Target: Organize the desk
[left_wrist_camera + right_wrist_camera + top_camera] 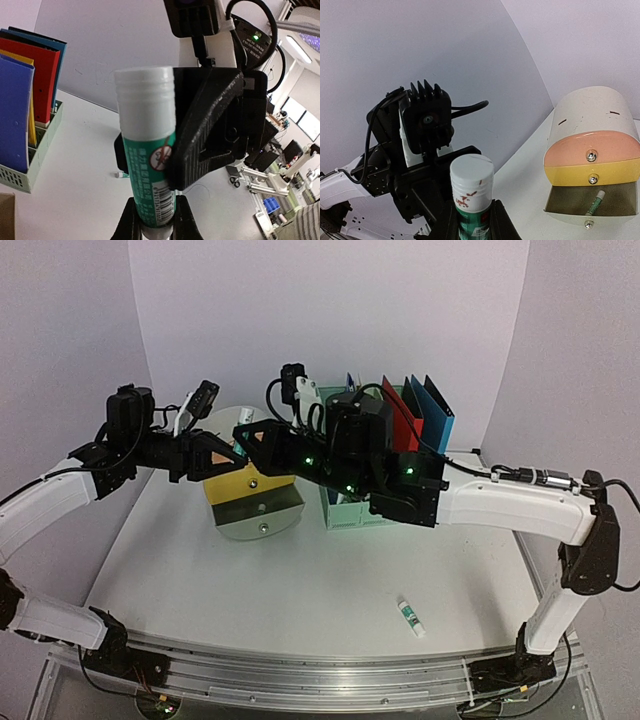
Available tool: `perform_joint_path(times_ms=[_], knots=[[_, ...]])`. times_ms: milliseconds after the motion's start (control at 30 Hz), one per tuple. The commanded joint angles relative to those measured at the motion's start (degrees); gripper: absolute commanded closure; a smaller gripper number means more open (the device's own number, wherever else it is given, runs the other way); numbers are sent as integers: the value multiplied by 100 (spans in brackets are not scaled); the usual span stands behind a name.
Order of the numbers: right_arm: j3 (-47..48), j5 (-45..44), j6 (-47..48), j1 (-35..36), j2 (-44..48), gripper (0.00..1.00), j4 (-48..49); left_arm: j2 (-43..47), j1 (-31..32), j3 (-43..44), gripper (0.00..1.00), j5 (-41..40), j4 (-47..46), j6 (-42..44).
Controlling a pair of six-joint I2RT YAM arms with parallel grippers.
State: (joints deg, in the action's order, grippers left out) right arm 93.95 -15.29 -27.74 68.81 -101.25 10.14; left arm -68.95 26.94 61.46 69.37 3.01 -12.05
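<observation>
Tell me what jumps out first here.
The left pincer and right pincer meet in mid-air over the desk, both clamped on one green-and-white glue stick. A second glue stick lies loose near the desk's front right. At the back left, a round-topped drawer unit has its bottom drawer open.

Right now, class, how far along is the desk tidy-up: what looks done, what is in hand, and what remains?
Done: a green-and-white stick lies in the open bottom drawer. In hand: the left gripper and right gripper both clamp a glue stick in mid-air, seemingly a handover. Left: a second glue stick lies loose on the desk.
</observation>
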Motion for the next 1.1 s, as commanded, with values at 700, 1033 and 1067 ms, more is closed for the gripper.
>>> perform_joint_path(times_ms=[700,1033,1067], knots=[[-2667,-2766,-1493,-416,2387,2,-3129,-1191,111,-110,100,-6534,1826,5882],[-2517,-884,-2067,-1017,1190,2,-6185,-1925,187,270,69,-6751,2124,6016],[-2551,-717,-2039,-1014,1056,2,-6257,-1930,182,278,62,-6738,2126,5992]])
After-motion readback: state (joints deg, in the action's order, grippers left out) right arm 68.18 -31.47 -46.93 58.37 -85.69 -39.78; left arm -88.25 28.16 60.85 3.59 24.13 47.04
